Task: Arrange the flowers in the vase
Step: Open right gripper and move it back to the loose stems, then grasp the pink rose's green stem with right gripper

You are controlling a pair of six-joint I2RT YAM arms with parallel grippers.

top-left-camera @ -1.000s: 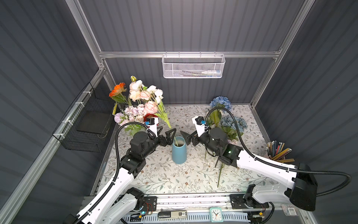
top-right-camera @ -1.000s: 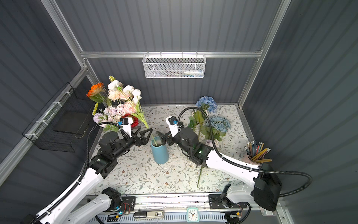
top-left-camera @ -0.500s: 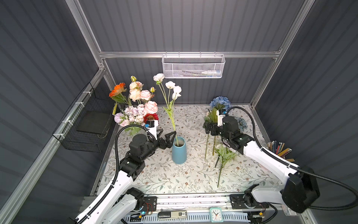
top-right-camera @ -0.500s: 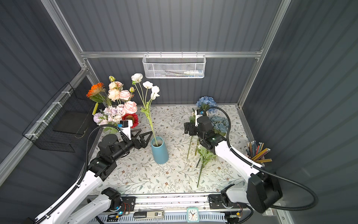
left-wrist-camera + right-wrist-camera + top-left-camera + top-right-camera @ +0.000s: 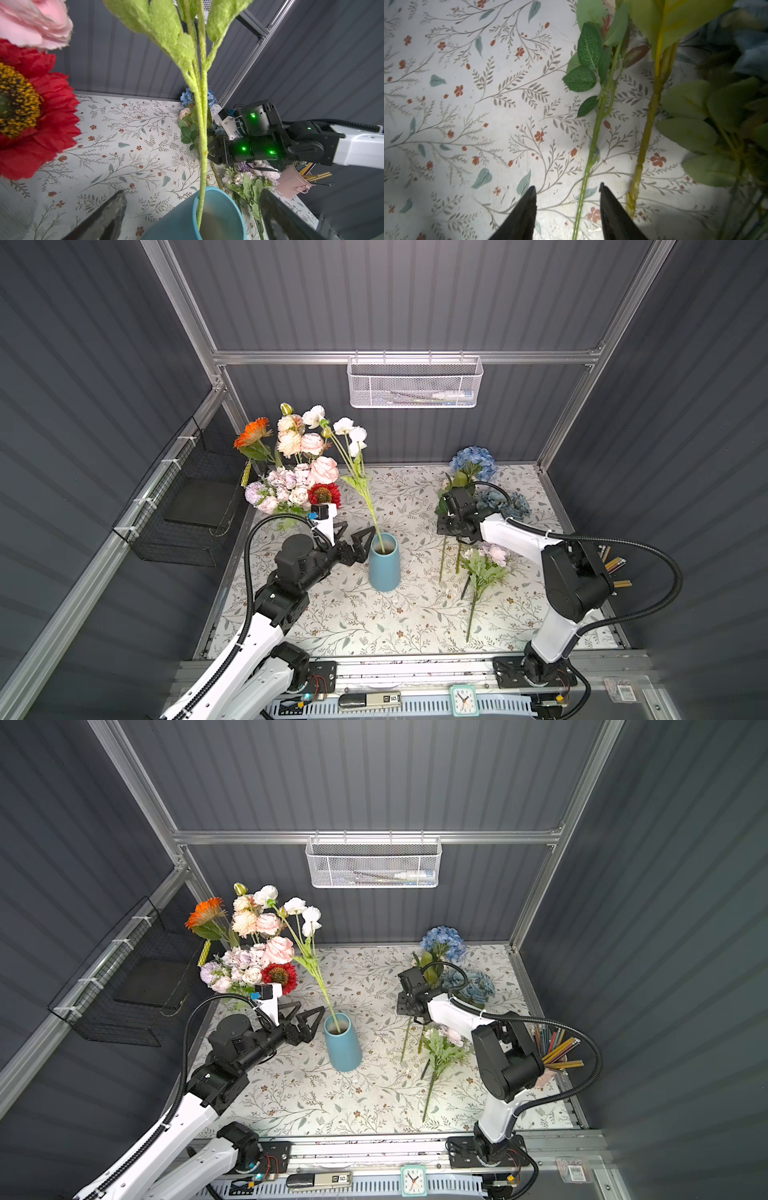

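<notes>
Seemingly, right fingers [image 5: 521, 214] straddle one loose stem [image 5: 592, 145].

vase [image 5: 384, 568]: smooth matt blue | stem [image 5: 202, 124]: fuzzy flocked green | basket [image 5: 414, 385]: white metal mesh | red flower [image 5: 52, 128]: cloth petals

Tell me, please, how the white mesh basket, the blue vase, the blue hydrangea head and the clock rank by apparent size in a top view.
1. white mesh basket, clearly largest
2. blue vase and blue hydrangea head: too alike to rank
3. clock, smallest
</notes>
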